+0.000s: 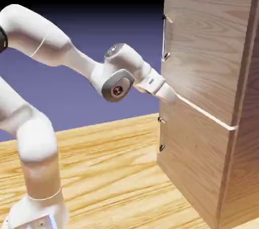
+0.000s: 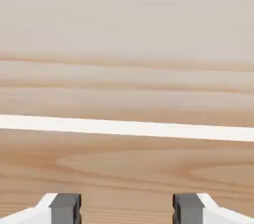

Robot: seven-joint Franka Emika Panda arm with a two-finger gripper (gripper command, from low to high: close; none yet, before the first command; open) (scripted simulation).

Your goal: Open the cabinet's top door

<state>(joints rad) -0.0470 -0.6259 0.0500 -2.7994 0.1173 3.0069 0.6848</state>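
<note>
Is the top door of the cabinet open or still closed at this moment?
Closed. In the exterior view the top door sits flush with the cabinet front, level with the lower panel; no gap shows at its edges.

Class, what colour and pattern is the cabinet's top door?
Light-brown wood grain on the top door, clearest in exterior view.

Wood-grain cabinet [image 1: 212, 137], top door [image 1: 207, 45] shut

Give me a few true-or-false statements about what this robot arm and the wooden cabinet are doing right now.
1. The hand is open, holding nothing. True.
2. The hand grips the top door's handle. False: it is below the handle, near the seam between the doors.
3. The cabinet has two doors. True.
4. The top door is wide open. False: it looks shut.
5. The hand view shows wood grain and a pale stripe. True.
</note>
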